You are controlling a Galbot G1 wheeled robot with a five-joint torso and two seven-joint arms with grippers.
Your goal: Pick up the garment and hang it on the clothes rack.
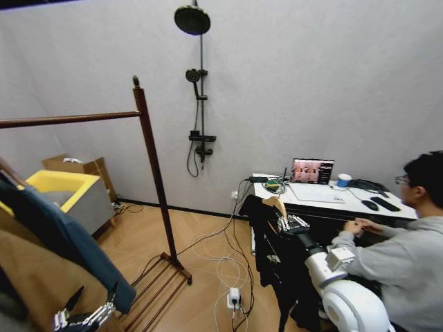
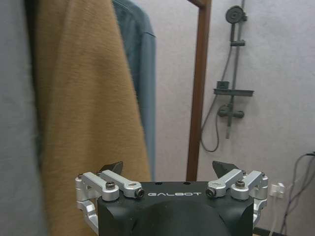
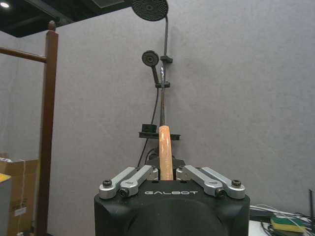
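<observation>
Black fabric of the garment [image 1: 277, 266] hangs from its light wooden hanger [image 1: 275, 205], and the right gripper [image 1: 285, 223] is clamped on this hanger in front of the desk [image 1: 315, 197]; in the right wrist view the hanger [image 3: 164, 152] stands between the closed fingers. Low on the left, the left gripper [image 1: 88, 304] has its fingers apart, just beside the tan coat [image 2: 88, 113]. Farther away stands the clothes rack [image 1: 149, 155], well apart from the garment, and behind it the shower-head stand [image 1: 199, 90] at the wall.

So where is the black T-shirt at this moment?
In the head view the black T-shirt hangs on its hanger from the right end effector, low and right, in front of the desk, clear of the clothes rack.
</observation>
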